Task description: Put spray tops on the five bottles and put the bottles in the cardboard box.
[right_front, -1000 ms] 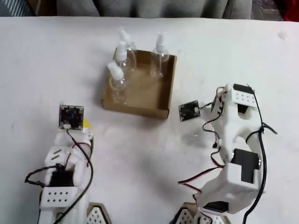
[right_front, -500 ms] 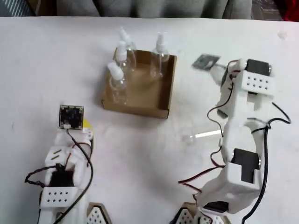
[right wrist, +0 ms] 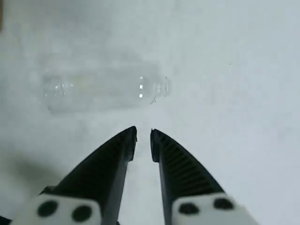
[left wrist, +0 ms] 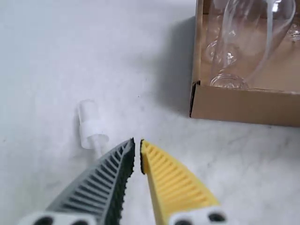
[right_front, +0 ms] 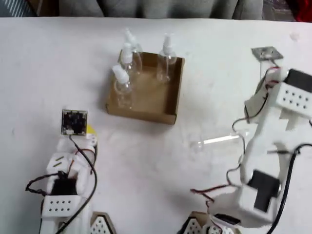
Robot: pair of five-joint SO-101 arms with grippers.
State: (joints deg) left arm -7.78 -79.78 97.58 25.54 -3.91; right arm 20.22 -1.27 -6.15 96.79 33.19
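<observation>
Off the box's front-left corner sits the left gripper (left wrist: 137, 140), its grey and yellow fingers closed tip to tip on nothing. A loose spray top (left wrist: 89, 123) lies on its side just beside the grey finger.

The box (right_front: 141, 113) has four topped bottles (right_front: 166, 58) standing upright at it. I cannot tell whether the far-left one is inside the wall.

To the box's front-right the fifth bottle (right_front: 217, 141) lies flat on the table, neck bare.

The change is on this side: a second ago the right arm was folded close by the box's right wall, and it has since swung out well to the right. The right gripper (right wrist: 143, 129) is all but closed and empty, pointing at the lying bottle from near by.

So one bottle is left to do – untopped and outside the box, its top well apart from it across the box's front.
</observation>
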